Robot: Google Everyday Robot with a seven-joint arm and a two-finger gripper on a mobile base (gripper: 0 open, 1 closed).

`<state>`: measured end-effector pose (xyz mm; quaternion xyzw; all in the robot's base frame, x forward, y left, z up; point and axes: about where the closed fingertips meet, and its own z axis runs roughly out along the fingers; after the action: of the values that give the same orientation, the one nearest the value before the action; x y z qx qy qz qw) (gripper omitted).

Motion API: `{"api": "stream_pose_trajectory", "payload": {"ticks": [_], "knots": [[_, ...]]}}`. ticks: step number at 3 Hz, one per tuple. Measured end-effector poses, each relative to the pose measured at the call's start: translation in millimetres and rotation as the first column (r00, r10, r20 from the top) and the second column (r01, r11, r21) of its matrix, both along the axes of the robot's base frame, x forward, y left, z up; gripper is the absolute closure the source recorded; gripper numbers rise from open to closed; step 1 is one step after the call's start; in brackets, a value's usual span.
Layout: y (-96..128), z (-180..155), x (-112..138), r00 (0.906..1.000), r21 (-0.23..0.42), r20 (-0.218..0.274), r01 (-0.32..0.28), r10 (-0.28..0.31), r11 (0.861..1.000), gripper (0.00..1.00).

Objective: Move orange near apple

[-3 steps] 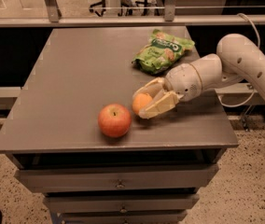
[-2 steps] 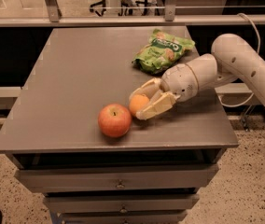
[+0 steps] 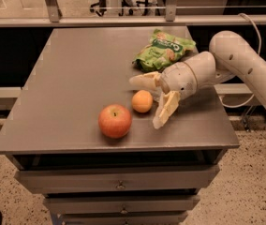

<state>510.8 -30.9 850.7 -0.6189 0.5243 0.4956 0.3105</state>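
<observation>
The tool [image 3: 144, 102] hangs low over the right side of the desk [image 3: 72, 69], spread wide open and released, with the orange [image 3: 142, 101] resting on the desk in its mouth. The apple [image 3: 115, 121] stands just near-left of the orange, and a green snack bag [image 3: 163, 54] lies farther back.
</observation>
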Motion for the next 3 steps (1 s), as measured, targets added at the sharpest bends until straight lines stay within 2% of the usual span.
{"api": "stream_pose_trajectory", "payload": {"ticks": [3], "knots": [[-9, 13, 7, 0.9993, -0.024, 0.035, 0.009, -0.009, 1.000, 0.00]]}}
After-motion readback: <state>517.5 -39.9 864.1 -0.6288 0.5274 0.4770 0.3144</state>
